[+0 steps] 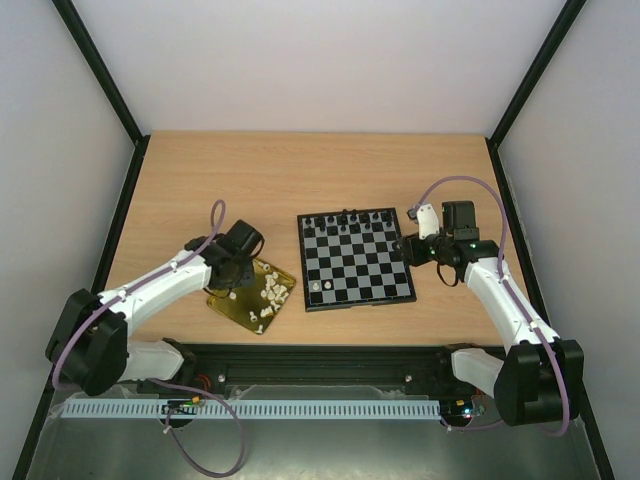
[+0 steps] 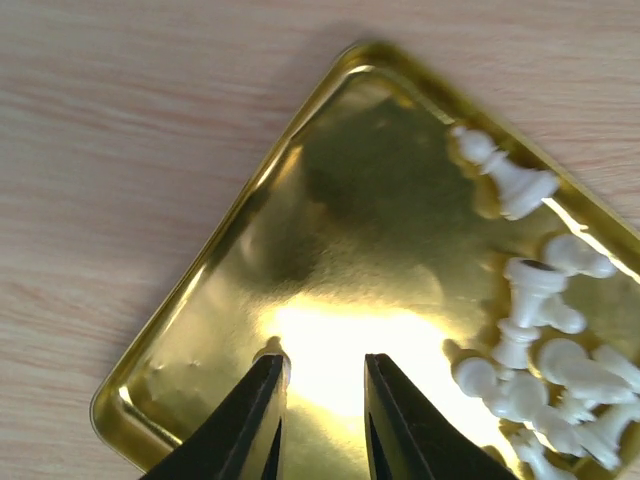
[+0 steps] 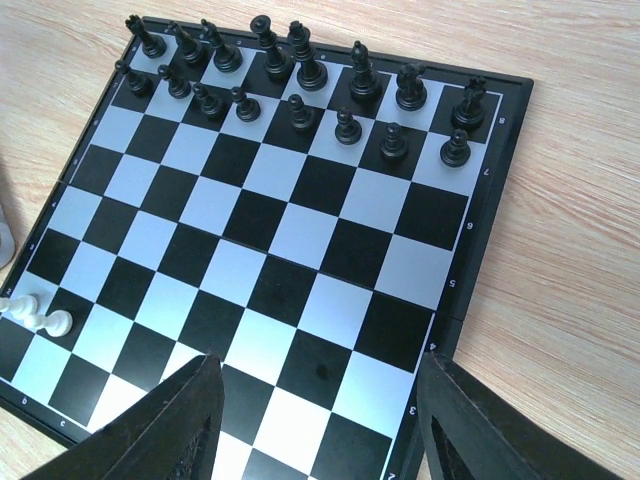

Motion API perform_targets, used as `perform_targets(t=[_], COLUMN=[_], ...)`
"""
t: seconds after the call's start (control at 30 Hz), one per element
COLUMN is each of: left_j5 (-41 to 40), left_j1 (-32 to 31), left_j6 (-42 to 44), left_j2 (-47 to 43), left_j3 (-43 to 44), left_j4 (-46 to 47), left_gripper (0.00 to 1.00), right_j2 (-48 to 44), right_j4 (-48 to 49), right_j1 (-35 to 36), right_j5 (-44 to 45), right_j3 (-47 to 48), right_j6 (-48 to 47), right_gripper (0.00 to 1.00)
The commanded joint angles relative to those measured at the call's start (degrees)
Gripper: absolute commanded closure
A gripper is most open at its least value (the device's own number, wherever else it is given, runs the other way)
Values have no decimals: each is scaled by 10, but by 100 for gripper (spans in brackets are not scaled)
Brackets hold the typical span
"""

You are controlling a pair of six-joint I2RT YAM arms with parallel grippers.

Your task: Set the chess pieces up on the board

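Top view: a wooden table (image 1: 300, 170) between pale walls. The chessboard (image 1: 355, 258) lies right of centre and the gold tray (image 1: 222, 306) left of it, with bare wood beyond both.

Left wrist: the left gripper (image 2: 322, 365) hangs over the tray's bare floor, fingers slightly apart and empty. The white chessmen (image 2: 540, 370) are heaped along the right rim.

Right wrist: the right gripper (image 3: 320, 360) is spread wide and empty over the board's edge. The black chessmen (image 3: 300, 90) fill two rows.

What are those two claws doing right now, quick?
Left gripper: barely open, holding nothing.
Right gripper: wide open, holding nothing.
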Motion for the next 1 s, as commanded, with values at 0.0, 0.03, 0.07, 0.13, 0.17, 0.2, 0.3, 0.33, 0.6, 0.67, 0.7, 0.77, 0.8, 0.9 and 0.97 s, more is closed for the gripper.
perform_targets(t=[0.0, 0.03, 0.07, 0.13, 0.17, 0.2, 0.3, 0.33, 0.6, 0.67, 0.7, 0.77, 0.8, 0.9, 0.97], left_j5=[15, 14, 14, 18, 20, 19, 22, 23, 27, 27, 22, 7, 3, 12, 21], left_j1=[34, 38, 40, 47, 49, 50, 50, 50, 49, 48, 48, 48, 48, 48, 48], left_j6=[-10, -10, -10, -9, -8, -6, -5, -5, -9, -10, -13, -18, -20, -16, -12], left_j2=[-9, -5, -2, 5, 9, 15, 31, 33, 40, 42, 41, 35, 36, 48, 57], left_j3=[-32, -33, -32, -33, -34, -35, -36, -37, -35, -32, -32, -29, -29, -28, -30], left_j4=[8, 9, 10, 16, 19, 19, 20, 19, 8, -3, -11, -24, -28, -31, -26], left_gripper=[76, 75, 75, 74, 74, 75, 79, 79, 80, 80, 79, 79, 79, 79, 79], right_j2=[0, -1, -2, -1, 0, 0, 1, 0, 1, 1, 1, 0, 0, -1, -1], right_j4=[-19, -20, -19, -19, -19, -21, -22, -22, -25, -26, -26, -26, -26, -27, -28], right_j1=[-2, -2, -3, -3, -2, -3, -3, -2, -2, -3, -2, -3, -2, -3, -2], right_j5=[-12, -12, -13, -14, -15, -17, -19, -19, -23, -24, -24, -24, -25, -27, -28], right_j3=[3, 3, 2, 2, 2, 2, 3, 3, 3, 4, 3, 3, 3, 4, 4], right_j6=[-10, -10, -10, -11, -11, -12, -12, -13, -17, -17, -17, -18, -18, -19, -19], right_gripper=[44, 44, 44, 44, 44, 44, 44, 44, 44, 44, 44, 44, 44, 44, 44])
